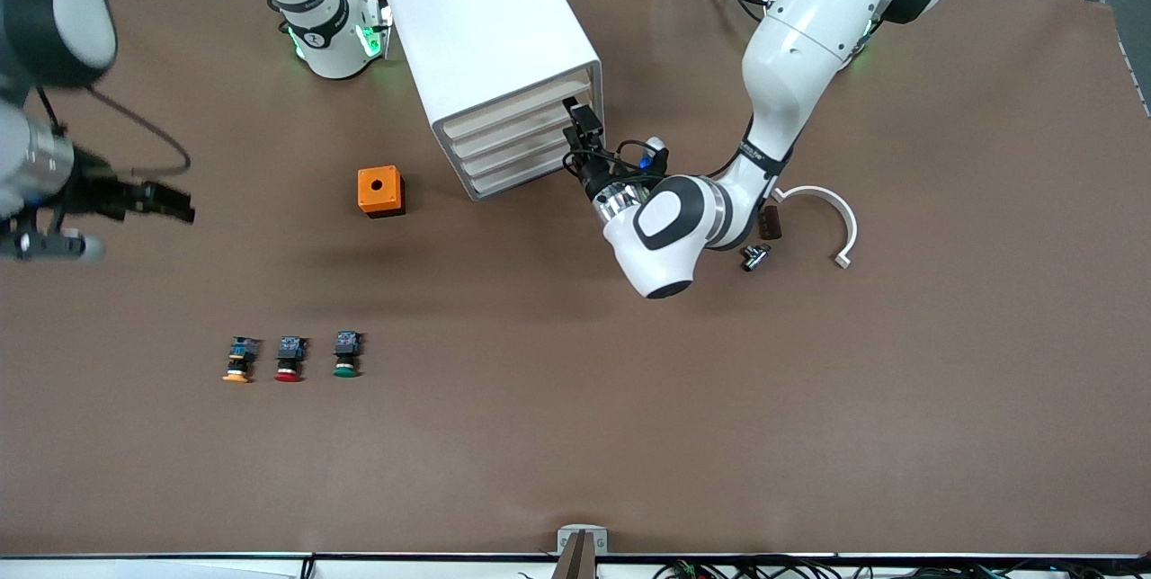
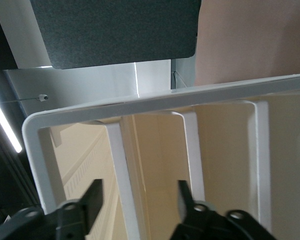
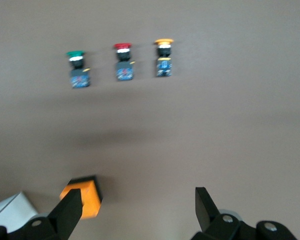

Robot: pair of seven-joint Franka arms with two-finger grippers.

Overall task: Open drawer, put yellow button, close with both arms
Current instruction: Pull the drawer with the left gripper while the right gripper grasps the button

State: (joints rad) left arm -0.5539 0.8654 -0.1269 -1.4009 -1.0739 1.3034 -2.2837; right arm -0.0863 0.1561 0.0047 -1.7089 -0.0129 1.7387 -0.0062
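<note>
The white cabinet (image 1: 490,31) stands at the robots' side of the table, all four drawers shut. The top drawer (image 1: 517,102) has a cream front. My left gripper (image 1: 580,131) is open at the cabinet's front, at the upper drawers' end toward the left arm; in the left wrist view (image 2: 137,200) its fingers straddle a white edge between cream fronts. The yellow button (image 1: 237,360) lies near the front camera, in a row with two others, and shows in the right wrist view (image 3: 163,55). My right gripper (image 1: 171,201) is open and empty in the air (image 3: 137,207).
A red button (image 1: 289,359) and a green button (image 1: 346,354) lie beside the yellow one. An orange box (image 1: 380,191) sits beside the cabinet. A white curved piece (image 1: 823,219), a brown piece (image 1: 770,224) and a metal part (image 1: 755,255) lie under the left arm.
</note>
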